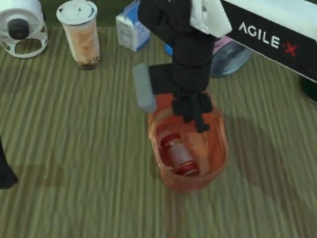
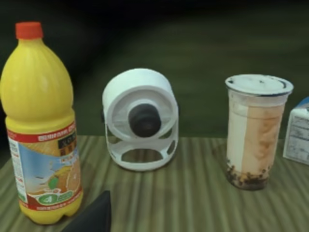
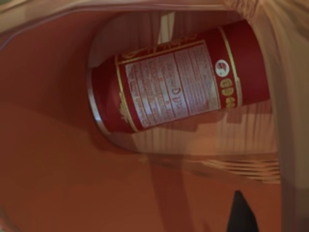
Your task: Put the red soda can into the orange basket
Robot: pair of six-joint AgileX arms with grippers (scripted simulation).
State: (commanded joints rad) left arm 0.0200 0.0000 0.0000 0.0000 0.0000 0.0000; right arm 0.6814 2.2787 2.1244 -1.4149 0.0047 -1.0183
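The red soda can (image 1: 178,153) lies on its side on the ribbed floor of the orange basket (image 1: 190,182), at the table's middle. My right gripper (image 1: 194,115) hangs open over the basket's far end, above the can and apart from it. In the right wrist view the can (image 3: 178,82) fills the upper part, with its label facing up. The basket's orange wall (image 3: 72,183) is below it, and one dark fingertip (image 3: 239,215) shows at the edge. My left gripper (image 1: 6,173) is parked at the table's left edge, open and holding nothing.
Along the back stand a white roll holder (image 1: 21,27), a clear lidded cup (image 1: 81,34) and a blue-white carton (image 1: 131,27). The grey block (image 1: 143,88) on my right wrist hangs above the basket's far left corner. A yellow juice bottle (image 2: 41,125) stands near my left arm.
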